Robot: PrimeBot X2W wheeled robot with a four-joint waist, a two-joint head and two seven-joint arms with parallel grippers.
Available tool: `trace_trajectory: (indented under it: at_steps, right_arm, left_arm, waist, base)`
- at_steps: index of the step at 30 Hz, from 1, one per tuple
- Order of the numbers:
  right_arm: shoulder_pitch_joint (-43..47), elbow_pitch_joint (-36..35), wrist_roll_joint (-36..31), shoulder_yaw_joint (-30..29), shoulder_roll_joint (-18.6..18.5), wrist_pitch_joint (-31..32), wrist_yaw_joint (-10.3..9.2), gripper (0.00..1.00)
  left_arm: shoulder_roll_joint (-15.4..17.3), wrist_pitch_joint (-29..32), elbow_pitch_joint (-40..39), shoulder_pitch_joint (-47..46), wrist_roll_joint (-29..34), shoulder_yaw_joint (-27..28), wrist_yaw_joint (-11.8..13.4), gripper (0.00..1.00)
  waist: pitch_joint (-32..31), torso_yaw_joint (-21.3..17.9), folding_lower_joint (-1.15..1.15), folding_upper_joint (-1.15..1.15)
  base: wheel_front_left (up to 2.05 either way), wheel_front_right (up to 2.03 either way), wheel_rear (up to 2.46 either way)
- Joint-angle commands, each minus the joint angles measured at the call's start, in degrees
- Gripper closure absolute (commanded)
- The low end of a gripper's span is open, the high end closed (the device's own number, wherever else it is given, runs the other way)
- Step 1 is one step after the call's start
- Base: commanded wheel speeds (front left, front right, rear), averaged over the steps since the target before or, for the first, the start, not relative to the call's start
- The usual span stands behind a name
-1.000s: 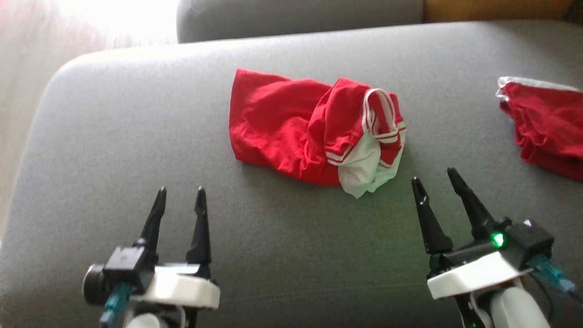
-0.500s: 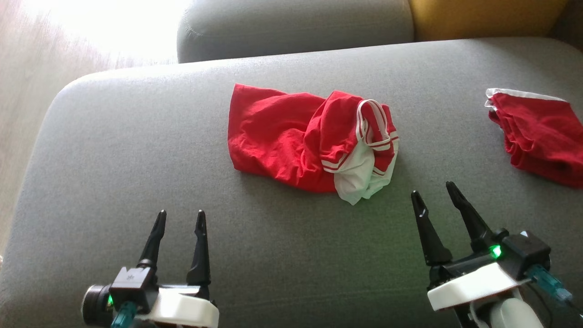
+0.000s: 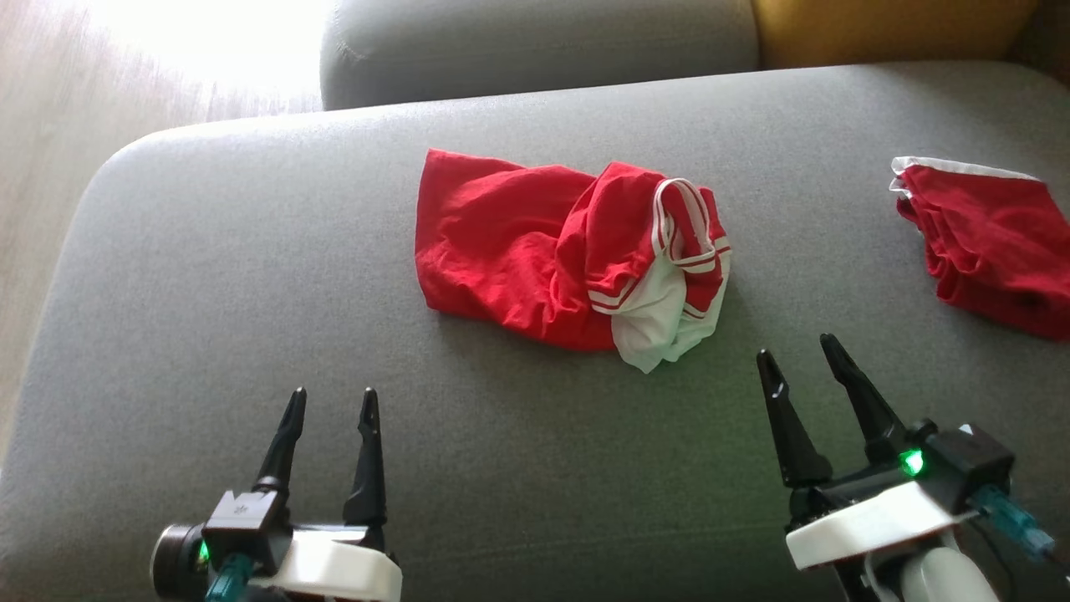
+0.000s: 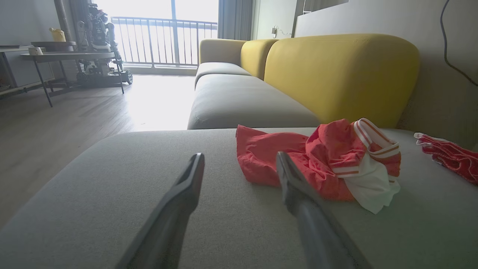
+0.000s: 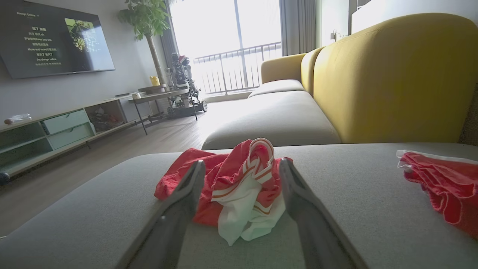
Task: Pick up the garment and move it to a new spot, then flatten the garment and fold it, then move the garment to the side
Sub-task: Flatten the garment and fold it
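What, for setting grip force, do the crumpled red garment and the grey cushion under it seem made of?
The crumpled red garment: thin, soft, matte fabric, probably a knit; it bunches in loose folds, with white striped trim. The grey cushion: woven upholstery cloth, matte, with a fine flecked texture; the fibre cannot be told.

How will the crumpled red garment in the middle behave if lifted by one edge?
Probably floppy: the garment lies in soft folds, so it should hang and unfurl. Pushed, it would probably bunch on the cushion.
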Motion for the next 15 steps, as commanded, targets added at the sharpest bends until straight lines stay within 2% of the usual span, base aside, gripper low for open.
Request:
trace_trajectory:
  at_steps: [1,7,15]
  right_arm:
    - [-1.5,-1.8,0.8,1.0,-0.3,-0.4,-0.02,0.0]
    - [-1.8,-2.2,1.4,0.8,-0.3,-0.4,-0.02,0.0]
    - [-4.1,-3.0,1.2,1.3,-0.3,-0.4,-0.02,0.0]
  left_arm:
    - [-0.4,-0.3,-1.5,-2.4,-0.1,2.2,0.4,0.0]
    - [-0.4,-0.3,-0.7,-3.3,-1.2,1.7,0.1,0.0]
    - [-0.4,-0.3,2.0,-10.9,-1.3,-2.3,-2.3,0.0]
  waist:
    - [0.2,-0.1,0.0,0.0]
    - [1.4,-0.8,0.0,0.0]
    - [6.5,-2.6,0.0,0.0]
  base:
    - [0.0,0.0,0.0]
    - [0.0,0.0,0.0]
    - [0.0,0.0,0.0]
